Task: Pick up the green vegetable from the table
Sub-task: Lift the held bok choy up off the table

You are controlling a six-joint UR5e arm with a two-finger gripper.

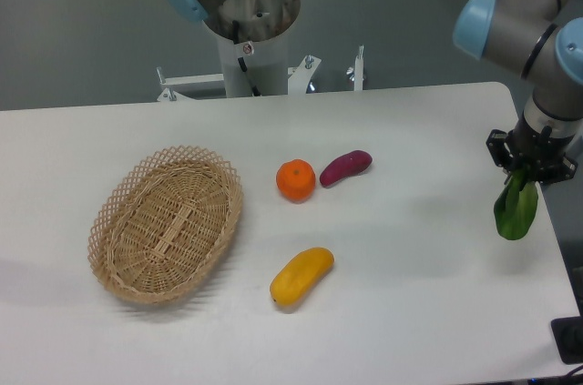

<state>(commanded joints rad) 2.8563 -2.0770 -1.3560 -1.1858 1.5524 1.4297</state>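
Observation:
The green vegetable (516,210) hangs leaf-down from my gripper (527,171), which is shut on its pale stalk end. It is in the air above the right edge of the white table (410,312), clear of the surface. The dark gripper body hides most of the stalk.
A woven wicker basket (166,223) lies at the left. An orange fruit (296,179) and a purple sweet-potato-shaped item (345,167) sit near the middle, with a yellow mango-shaped fruit (301,276) in front of them. The arm's base (248,30) stands behind the table.

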